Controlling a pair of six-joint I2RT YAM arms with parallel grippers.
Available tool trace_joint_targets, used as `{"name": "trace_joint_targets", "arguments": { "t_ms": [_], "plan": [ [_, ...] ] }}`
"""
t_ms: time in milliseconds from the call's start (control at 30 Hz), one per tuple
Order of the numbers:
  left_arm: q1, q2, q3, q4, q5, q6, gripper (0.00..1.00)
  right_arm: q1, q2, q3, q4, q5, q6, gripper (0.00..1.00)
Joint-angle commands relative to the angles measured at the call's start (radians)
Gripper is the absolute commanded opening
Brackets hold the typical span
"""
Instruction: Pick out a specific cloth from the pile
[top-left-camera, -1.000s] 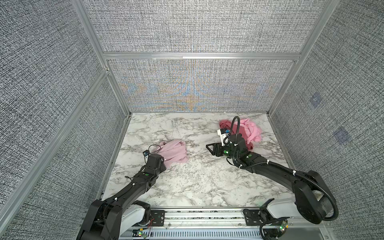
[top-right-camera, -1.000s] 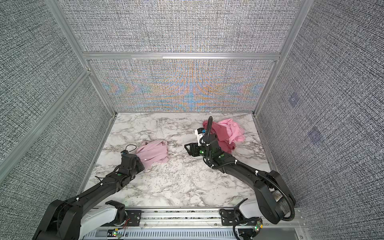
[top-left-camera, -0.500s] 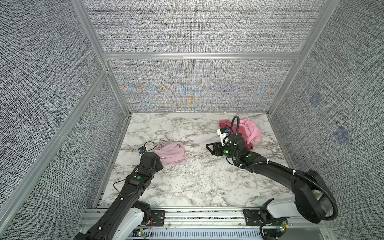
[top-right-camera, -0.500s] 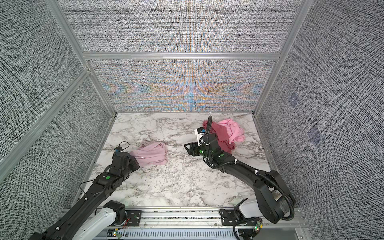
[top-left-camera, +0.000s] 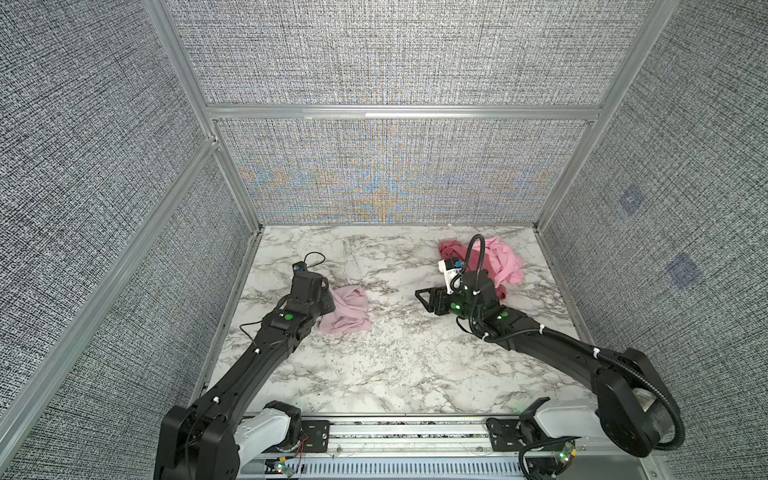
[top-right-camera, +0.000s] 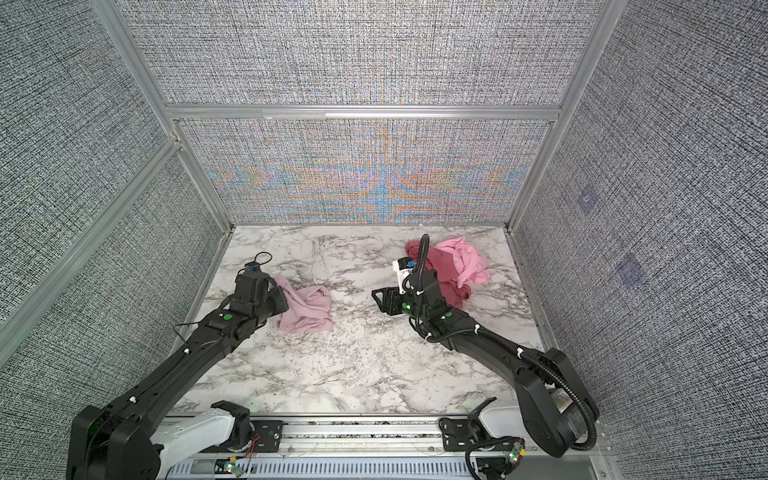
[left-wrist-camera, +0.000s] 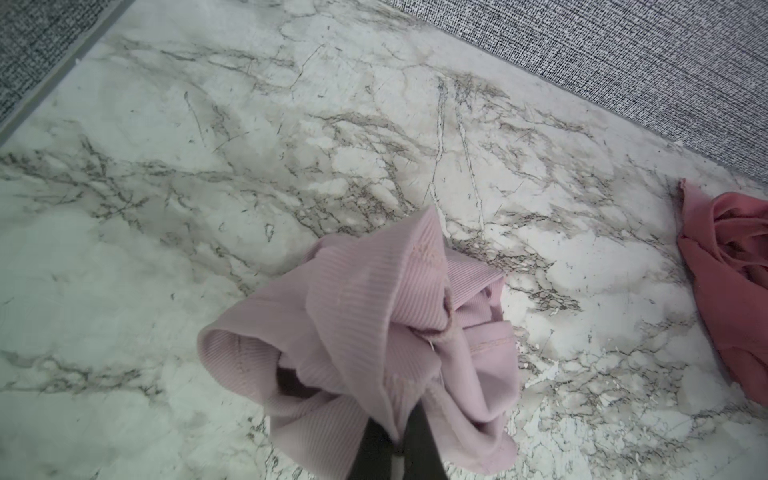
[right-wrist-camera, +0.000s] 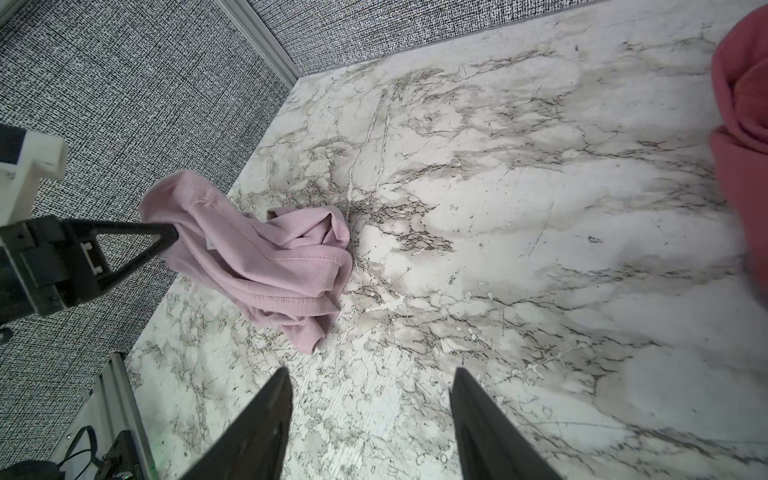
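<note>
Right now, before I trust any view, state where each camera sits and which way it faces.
Both top views: high over the near edge, looking down at the marble tabletop; both arms, left gripper and right gripper show.
Left wrist: on the left arm, facing along its shut fingers at the mauve cloth they pinch.
Right wrist: behind the open right gripper, facing across the tabletop to that cloth; the left gripper shows.
Shared: all four show the mauve cloth and part of the pile.
</note>
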Motion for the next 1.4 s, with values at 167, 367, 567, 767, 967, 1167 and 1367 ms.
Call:
{"name": "trace_joint_targets", "arguments": {
  "t_ms": [167,367,567,767,967,1167,1367],
  "plan": [
    [-0.075,0.265,0.146,0.149,0.062,0.094,0.00,-0.010,-0.025,-0.024,0.004,0.037,-0.016,0.62],
    [-0.155,0.458,0.223,0.202,0.096,0.105,0.00,-0.021,-0.058,-0.053,-0.007,0.056,-0.018,0.62],
    [-0.218,0.554,0.195,0.258,0.139,0.061,0.00,-0.030,-0.101,-0.078,-0.030,0.073,-0.021,0.62],
    [-0.229,0.553,0.080,0.318,0.151,-0.001,0.00,-0.036,-0.132,-0.095,-0.044,0.085,-0.021,0.62],
    [-0.228,0.487,0.031,0.327,0.135,-0.027,0.00,-0.036,-0.146,-0.097,-0.047,0.084,-0.021,0.62],
    [-0.228,0.401,0.008,0.335,0.133,-0.049,0.23,-0.037,-0.146,-0.061,-0.088,0.077,-0.031,0.62],
    [-0.231,0.296,-0.039,0.318,0.153,-0.079,0.38,-0.038,-0.183,-0.039,-0.124,0.078,-0.042,0.62]
  ]
}}
